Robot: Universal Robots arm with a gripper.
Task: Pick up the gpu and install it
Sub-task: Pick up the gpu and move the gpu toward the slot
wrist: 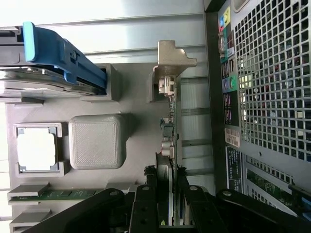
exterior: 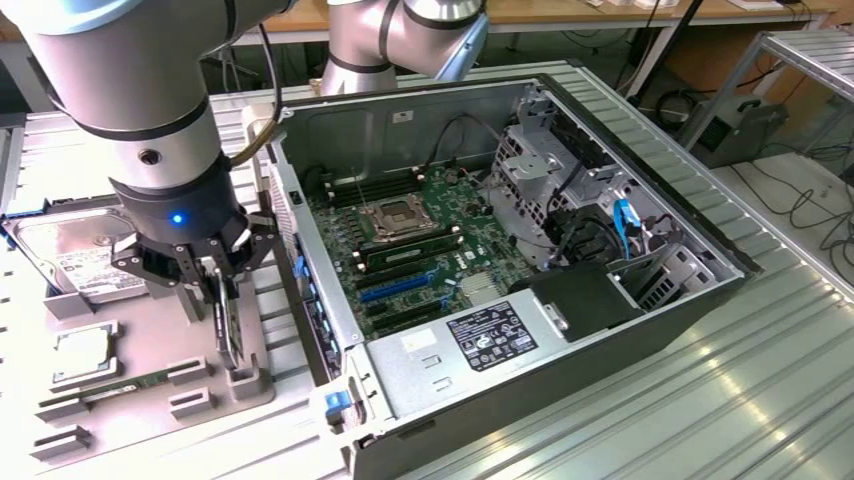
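Gripper (wrist: 167, 213) pinching gpu (wrist: 170, 128), one finger on each face. Card stands on edge in a slot of the grey tray (exterior: 140, 335), bracket end farthest from the wrist, just beside the open PC case (exterior: 561, 400), outside its rear panel.

No legible text on power-supply label (exterior: 491, 335)

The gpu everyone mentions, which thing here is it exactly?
Find the open computer case; on the exterior view's left of it lies a grey parts tray. The gpu is the thin black card standing on edge in the tray, right under the gripper; its neighbours are a green memory stick and a silver hard drive.
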